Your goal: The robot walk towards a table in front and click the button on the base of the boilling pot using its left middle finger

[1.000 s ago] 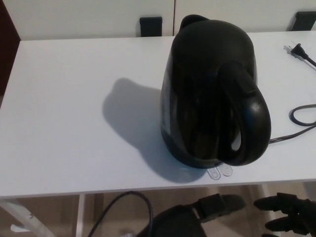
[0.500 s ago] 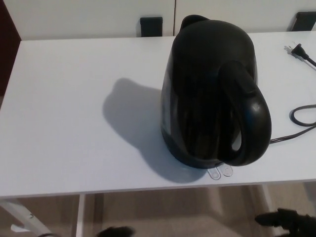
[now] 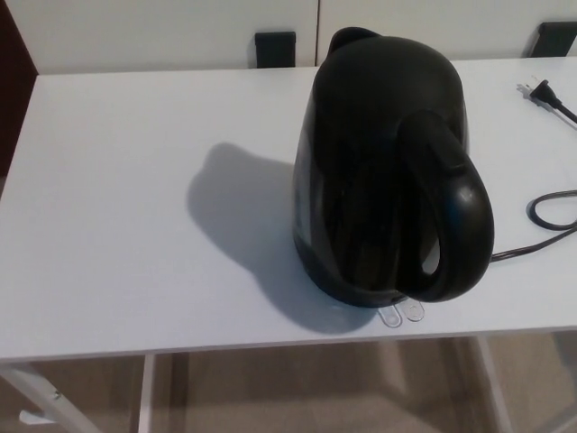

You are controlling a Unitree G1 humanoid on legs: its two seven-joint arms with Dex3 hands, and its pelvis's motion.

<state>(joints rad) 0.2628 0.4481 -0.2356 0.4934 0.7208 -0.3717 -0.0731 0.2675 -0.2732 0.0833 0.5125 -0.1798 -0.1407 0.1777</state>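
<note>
Standing upright on the white table, the black boiling pot sits right of the picture's middle and close to the table's near edge, its spout turned away from the robot and its thick handle curving toward the near right. At the foot of the pot, just under the handle, two small clear tabs stick out onto the tabletop toward the robot; these look like the button on the base, though they are too small to tell which one is to be pressed. Neither robot hand shows in the head view, so whether either is open or closed cannot be told. A black cord loops away on the far right, and its plug lies unplugged near the far right edge of the table. The relation that matters is that the tabs lie on the pot's near side, slightly right of centre, facing the table edge, so I judge that the left hand would need to come up from below the near edge and reach rightward across, finger pointing down at the tabs, without knocking the overhanging handle.
</note>
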